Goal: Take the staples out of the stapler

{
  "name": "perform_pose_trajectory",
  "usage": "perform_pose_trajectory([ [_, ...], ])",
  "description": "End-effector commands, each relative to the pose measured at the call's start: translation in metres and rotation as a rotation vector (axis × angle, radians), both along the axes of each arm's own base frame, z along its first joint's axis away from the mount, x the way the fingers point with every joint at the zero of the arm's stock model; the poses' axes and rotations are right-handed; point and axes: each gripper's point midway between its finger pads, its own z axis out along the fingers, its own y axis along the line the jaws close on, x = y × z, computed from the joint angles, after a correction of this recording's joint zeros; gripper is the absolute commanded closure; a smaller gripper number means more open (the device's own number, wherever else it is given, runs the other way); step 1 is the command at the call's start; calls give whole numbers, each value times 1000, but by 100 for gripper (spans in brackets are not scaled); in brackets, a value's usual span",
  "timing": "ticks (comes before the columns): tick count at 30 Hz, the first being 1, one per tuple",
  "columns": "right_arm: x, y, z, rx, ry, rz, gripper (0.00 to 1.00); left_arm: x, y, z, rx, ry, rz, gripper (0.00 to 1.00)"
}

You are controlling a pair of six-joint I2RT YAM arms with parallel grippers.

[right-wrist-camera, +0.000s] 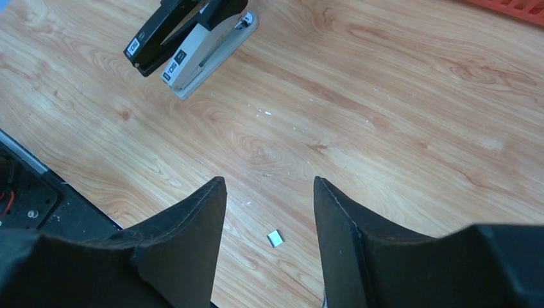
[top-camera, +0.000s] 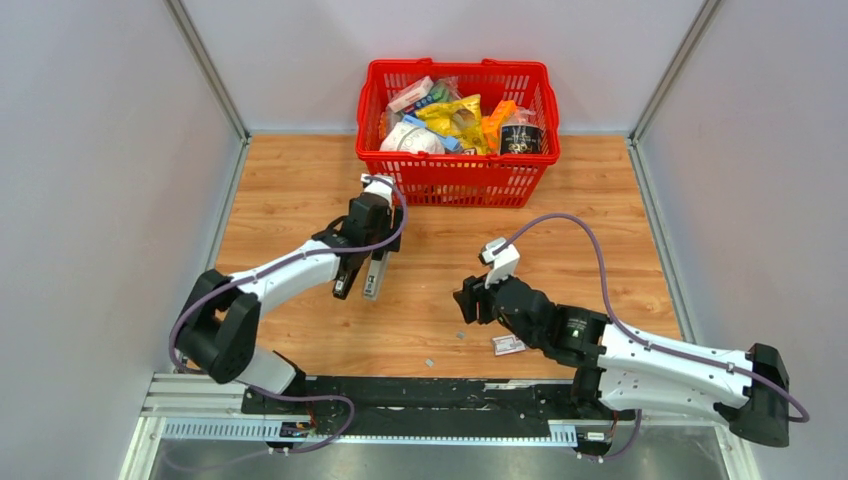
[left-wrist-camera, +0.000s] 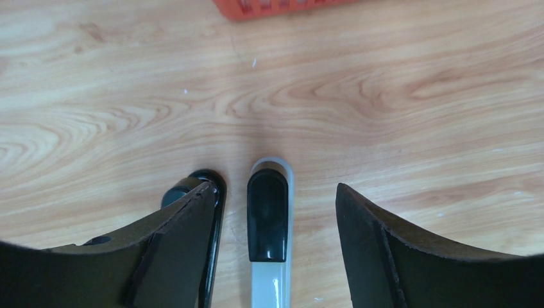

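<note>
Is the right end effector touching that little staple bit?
Apart. Right wrist view: bare wood surrounds the staple bit between the right end effector's open fingers.

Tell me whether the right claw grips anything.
No: the right claw hangs open and empty, above a small silvery metal staple bit.

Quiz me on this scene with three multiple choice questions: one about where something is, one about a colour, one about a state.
1. Where on the table is the basket?
A. near edge
B. left corner
C. far edge, middle
2. What colour is the basket?
A. red
B. blue
C. green
3. How is the grey stapler?
A. closed flat
B. swung open
C. inside the basket

Answers:
1. C, it stands at the far side.
2. A, its mesh walls are red.
3. A, its top is down over its grey base.
</note>
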Motion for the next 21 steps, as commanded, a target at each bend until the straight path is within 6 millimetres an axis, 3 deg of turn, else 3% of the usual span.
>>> perform_pose_trajectory([
  [1, 6, -8, 26, 59, -40, -49, 43, 4, -6, 67, -109, -133, -7, 23],
  [5, 8, -11, 29, 58, -56, -66, 41, -6, -7, 91, -153, -161, -44, 23],
  [10, 12, -21, 36, 40, -81, -99, 38, -25, -32, 110, -264, -144, -187, 23],
  [16, 26, -61, 30, -56, -58, -257, 36, -49, -57, 115, -415, -99, -306, 23],
  [21, 35, -93, 10, -52, 76, -366, 38, -63, -67, 113, -510, -80, -346, 23],
])
